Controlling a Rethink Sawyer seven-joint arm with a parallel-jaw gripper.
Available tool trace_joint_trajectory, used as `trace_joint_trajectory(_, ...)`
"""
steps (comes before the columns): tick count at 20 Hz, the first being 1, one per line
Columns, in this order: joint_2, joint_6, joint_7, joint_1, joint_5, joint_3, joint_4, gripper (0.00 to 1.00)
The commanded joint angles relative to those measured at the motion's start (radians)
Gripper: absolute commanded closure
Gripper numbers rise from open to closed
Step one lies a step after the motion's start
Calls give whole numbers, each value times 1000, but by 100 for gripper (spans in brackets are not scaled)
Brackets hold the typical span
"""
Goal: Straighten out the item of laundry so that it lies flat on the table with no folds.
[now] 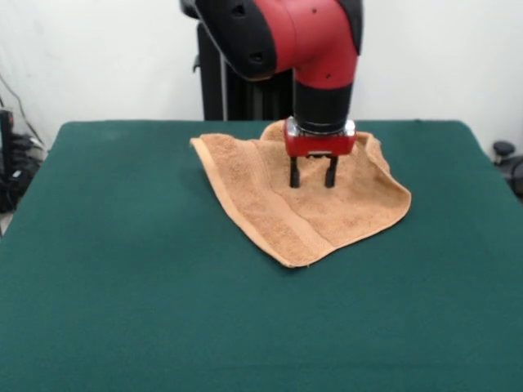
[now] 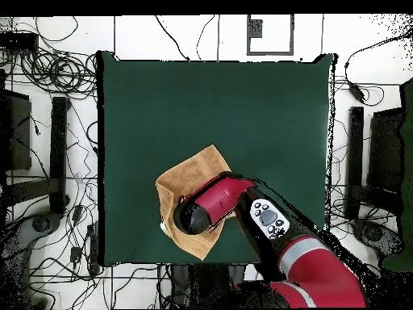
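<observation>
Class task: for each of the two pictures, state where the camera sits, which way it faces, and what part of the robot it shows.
Front view: across the table, facing the robot; shows arm and open tool on the towel.
Overhead view: above, looking straight down, base at bottom; the arm hides the tool.
Both share towel and table.

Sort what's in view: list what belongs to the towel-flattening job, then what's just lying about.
Job:
- orange-tan terry towel, rumpled at its far edge
- dark green felt-topped table
- red and black tool, open, down on the towel

Lying about:
- tangled black cables on the floor
</observation>
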Motion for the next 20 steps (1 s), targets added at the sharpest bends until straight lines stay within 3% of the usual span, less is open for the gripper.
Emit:
trace_joint_trajectory(1,197,121,-311,-27,-5,83,-345,0)
trace_joint_trajectory(8,228,216,-412,-43,-6,122,-426,0)
trace_joint_trajectory(10,235,232,-395,-44,-4,128,-444,0)
trace_joint_trajectory(20,204,274,-433,-49,-41,160,-448,0)
